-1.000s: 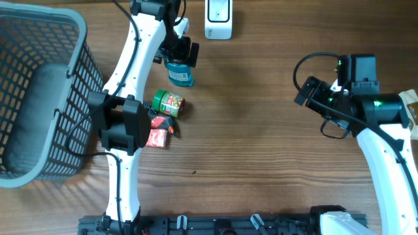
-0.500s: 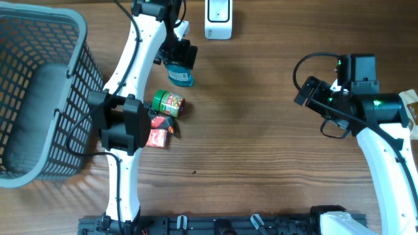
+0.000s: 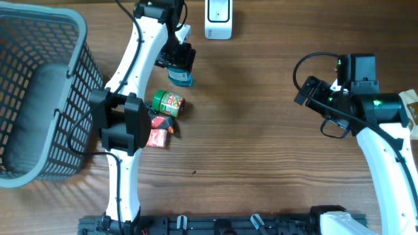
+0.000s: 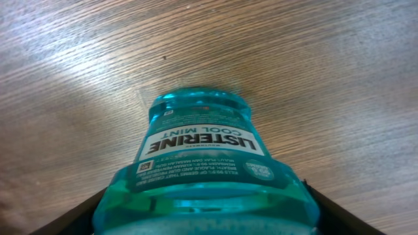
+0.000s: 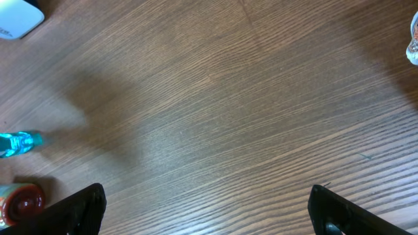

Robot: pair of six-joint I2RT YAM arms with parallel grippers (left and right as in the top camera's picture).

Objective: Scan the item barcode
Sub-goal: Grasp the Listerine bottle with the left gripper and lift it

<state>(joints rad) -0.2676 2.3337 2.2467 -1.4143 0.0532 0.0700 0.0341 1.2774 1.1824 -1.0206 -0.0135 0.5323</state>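
A teal mouthwash bottle (image 3: 180,77) stands on the wooden table, below a white scanner (image 3: 218,18) at the back edge. My left gripper (image 3: 177,60) is over the bottle. In the left wrist view the bottle (image 4: 199,150) fills the gap between the black fingers (image 4: 72,222), and both of them are closing on its sides. My right gripper (image 3: 308,91) hovers at the right, far from the bottle. It is open (image 5: 206,209) with only bare wood between its fingers. The right wrist view catches the bottle (image 5: 13,143) and the scanner (image 5: 16,19) at its left edge.
A green can (image 3: 169,102) lies just below the bottle, with red packets (image 3: 159,130) beneath it. A grey mesh basket (image 3: 78,39) fills the left side. A pale object (image 5: 413,39) shows at the right edge of the right wrist view.
The left gripper's jaws have begun to close on the sides of the mouthwash bottle. The right arm has stayed still.
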